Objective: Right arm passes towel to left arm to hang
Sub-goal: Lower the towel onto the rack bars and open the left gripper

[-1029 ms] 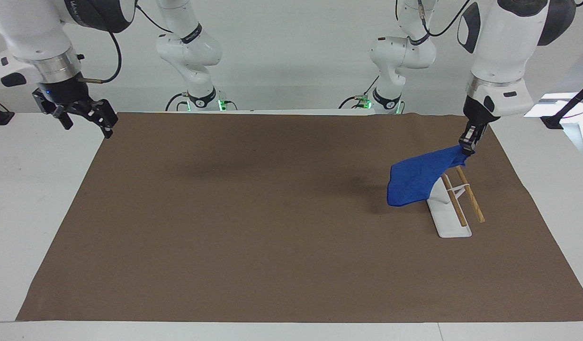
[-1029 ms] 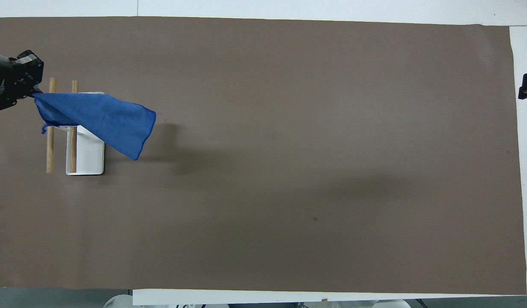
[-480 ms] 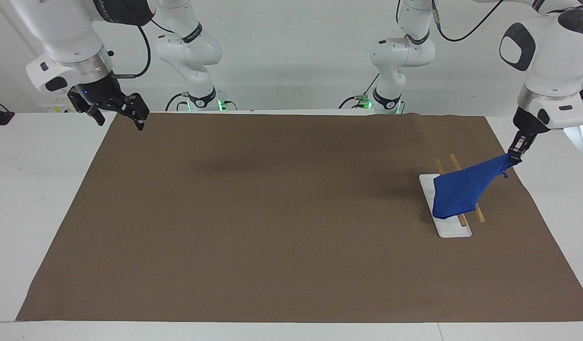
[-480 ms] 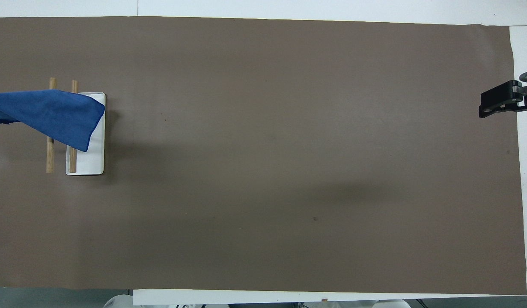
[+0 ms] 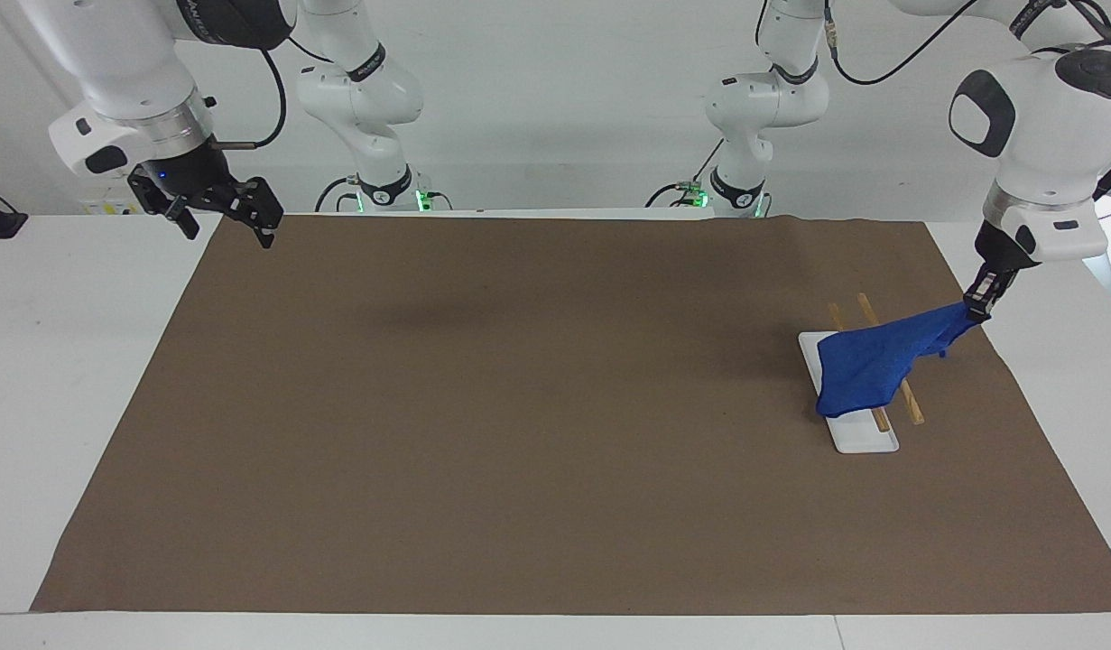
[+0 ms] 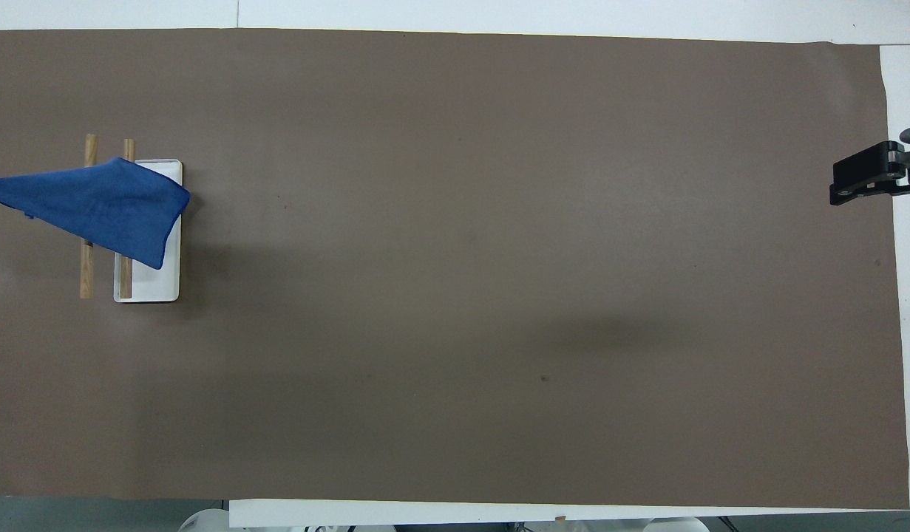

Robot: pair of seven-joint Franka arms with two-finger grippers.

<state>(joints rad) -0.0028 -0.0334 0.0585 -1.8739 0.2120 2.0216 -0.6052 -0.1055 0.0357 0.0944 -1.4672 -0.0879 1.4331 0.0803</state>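
Left gripper (image 5: 979,304) is clamped on one corner of the blue towel (image 5: 880,361), which is draped across the wooden rails of the rack (image 5: 857,438).

Since half a second ago, the towel's held corner has been kept nearly in place over the brown mat's edge at the left arm's end, while the cloth has sagged lower onto the two rails (image 6: 87,251) and spread slightly over the rack's white base (image 6: 155,284); a second ago it was already hanging over the rack. The right gripper (image 5: 221,203) has hardly shifted and is held with fingers spread over the mat's corner at the right arm's end, waiting. The table (image 5: 68,361) is white, covered almost fully by the brown mat (image 5: 519,406); a plain white wall is seen past the arm bases.
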